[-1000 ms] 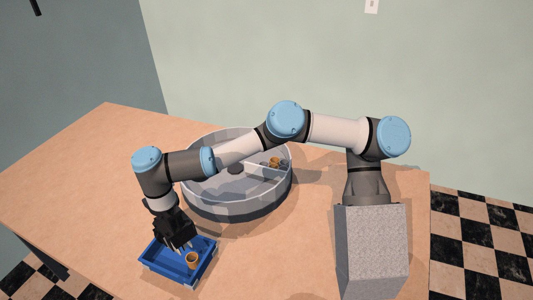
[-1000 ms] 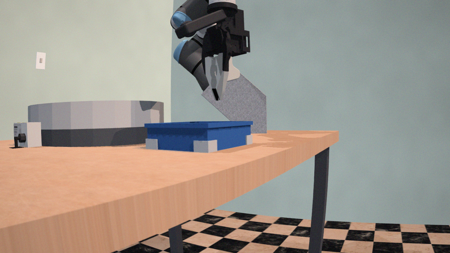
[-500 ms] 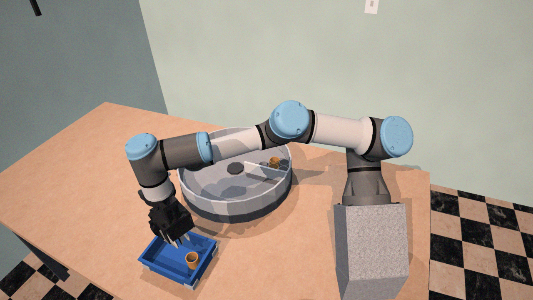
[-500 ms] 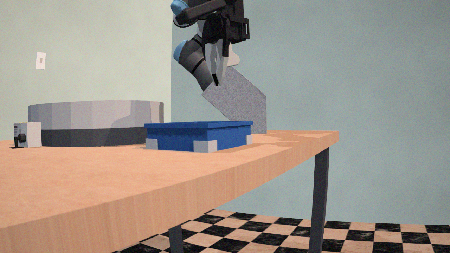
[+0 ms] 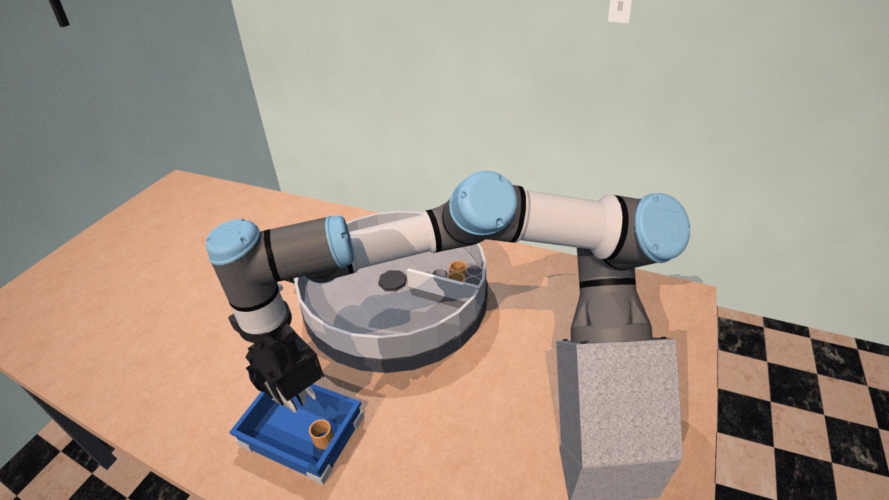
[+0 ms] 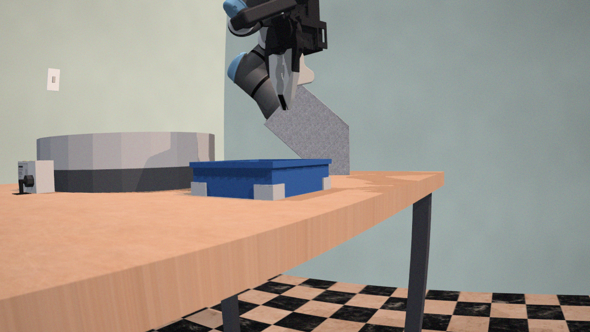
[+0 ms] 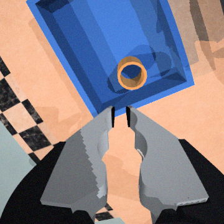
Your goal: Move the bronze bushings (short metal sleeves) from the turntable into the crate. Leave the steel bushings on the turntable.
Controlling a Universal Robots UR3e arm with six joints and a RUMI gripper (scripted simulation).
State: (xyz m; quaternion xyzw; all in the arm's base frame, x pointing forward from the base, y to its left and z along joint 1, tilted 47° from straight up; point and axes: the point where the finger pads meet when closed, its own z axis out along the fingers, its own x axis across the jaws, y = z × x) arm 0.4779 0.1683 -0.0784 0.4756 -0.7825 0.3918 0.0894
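Top looks steeply down, exterior sidelong; both share crate (image 5: pixel 273 448) (image 6: pixel 231 177) and turntable (image 5: pixel 397 345) (image 6: pixel 123 152).

A robot workcell in a lab or workshop is suggested, though which of the 2 cannot be told: a jointed arm (image 5: pixel 397 239) (image 6: pixel 251 78) is mounted on a speckled grey block (image 5: pixel 628 398) (image 6: pixel 315 123), and a turntable (image 5: pixel 391 345) (image 6: pixel 123 152) and a blue crate (image 5: pixel 283 457) (image 6: pixel 235 175) (image 7: pixel 102 31) are set out on a wooden table (image 5: pixel 136 273) (image 6: pixel 123 231) (image 7: pixel 202 124).
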